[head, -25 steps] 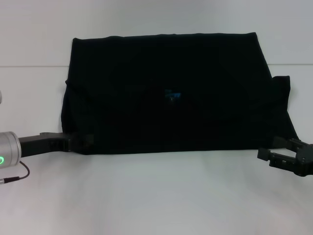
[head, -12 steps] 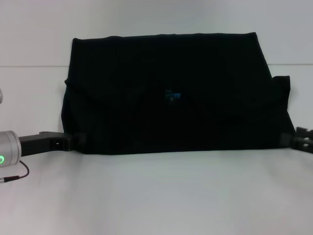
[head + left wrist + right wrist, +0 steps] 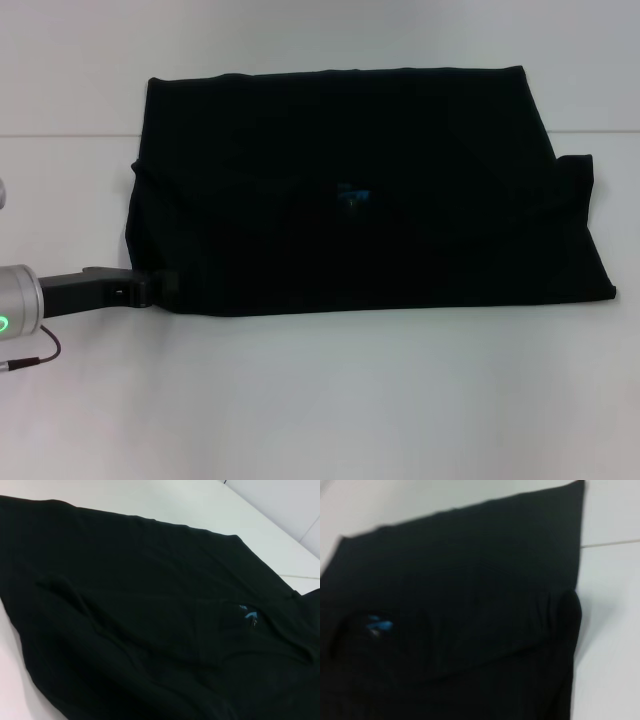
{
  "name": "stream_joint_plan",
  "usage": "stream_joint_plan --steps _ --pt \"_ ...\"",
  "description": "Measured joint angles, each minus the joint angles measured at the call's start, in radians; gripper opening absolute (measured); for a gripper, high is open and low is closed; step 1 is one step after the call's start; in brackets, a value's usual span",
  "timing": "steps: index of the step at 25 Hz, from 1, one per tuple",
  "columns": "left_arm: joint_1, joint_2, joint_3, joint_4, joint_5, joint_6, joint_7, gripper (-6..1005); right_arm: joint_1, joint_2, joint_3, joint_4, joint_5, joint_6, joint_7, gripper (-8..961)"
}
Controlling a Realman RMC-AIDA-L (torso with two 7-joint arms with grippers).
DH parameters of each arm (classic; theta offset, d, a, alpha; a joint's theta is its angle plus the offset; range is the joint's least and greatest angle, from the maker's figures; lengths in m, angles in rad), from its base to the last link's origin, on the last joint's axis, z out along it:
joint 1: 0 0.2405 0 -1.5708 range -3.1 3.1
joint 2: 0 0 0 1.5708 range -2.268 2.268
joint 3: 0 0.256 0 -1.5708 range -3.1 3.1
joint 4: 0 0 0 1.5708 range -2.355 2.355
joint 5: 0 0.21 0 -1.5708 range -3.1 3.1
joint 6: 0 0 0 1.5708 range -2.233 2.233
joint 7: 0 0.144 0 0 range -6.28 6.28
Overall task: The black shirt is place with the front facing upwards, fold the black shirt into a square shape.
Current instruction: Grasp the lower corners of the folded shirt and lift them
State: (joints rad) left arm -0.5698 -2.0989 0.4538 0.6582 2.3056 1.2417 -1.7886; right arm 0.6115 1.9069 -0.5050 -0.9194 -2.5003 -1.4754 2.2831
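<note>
Lying black shirt [image 3: 350, 190], left gripper [image 3: 165, 288] touching corner

This is looking like a robotics lab or test bench rather than a home: a plain white tabletop [image 3: 330, 400] is filling the whole head view, with a thin seam running across it at the far side. Nothing domestic is showing, only the black shirt [image 3: 360, 190] lying spread flat on the bare surface (laid out much like a test piece). At the near left, a silver arm segment [image 3: 15, 305] with a glowing green ring light and a thin cable is reaching in, which is pointing to a robot workstation.
</note>
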Motion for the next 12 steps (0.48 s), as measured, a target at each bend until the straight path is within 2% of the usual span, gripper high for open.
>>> stream_joint_plan --steps 5,12 --pt "-0.001 0.0 0.0 0.0 0.0 0.002 0.0 26 0.084 0.028 -0.05 0.032 -0.149 0.081 0.033 934" --pt "0.0 0.0 -0.001 0.0 -0.001 0.013 0.0 26 0.112 0.047 -0.1 0.149 -0.167 0.173 0.035 933"
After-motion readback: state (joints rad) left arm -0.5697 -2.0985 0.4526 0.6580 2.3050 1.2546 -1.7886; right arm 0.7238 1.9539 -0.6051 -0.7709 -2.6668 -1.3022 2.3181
